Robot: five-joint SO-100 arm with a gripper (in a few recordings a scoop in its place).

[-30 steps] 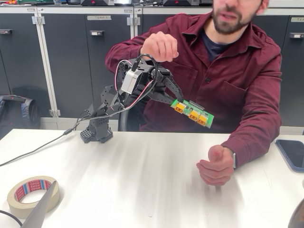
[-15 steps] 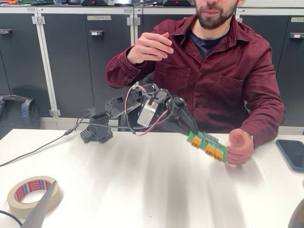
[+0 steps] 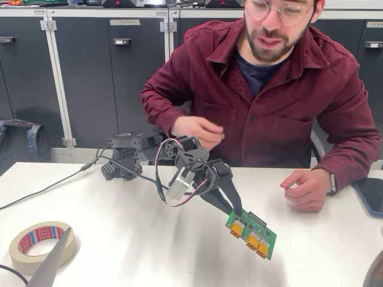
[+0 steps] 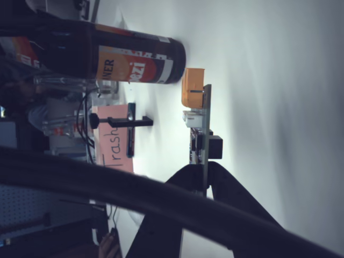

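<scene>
Firmly, hand (image 3: 235, 210) clamped on green circuit board (image 3: 252, 234), tilted over table (image 3: 119, 209), tape roll (image 3: 27, 250) well apart near left edge.

Item: one green circuit board (image 3: 252, 235), rectangular, carrying three orange connectors (image 3: 251, 240) in a row along its face, with small dark components beside them. Condition: intact, no visible damage. Pose: clamped at its upper short edge between the fingers of the gripper (image 3: 234, 213), tilted, with its free end sloping down to the right in the fixed view. In the wrist view the board (image 4: 206, 129) shows edge-on, one orange connector (image 4: 192, 87) at its far end. Position: low over the white table (image 3: 119, 239); whether they touch cannot be determined.
</scene>
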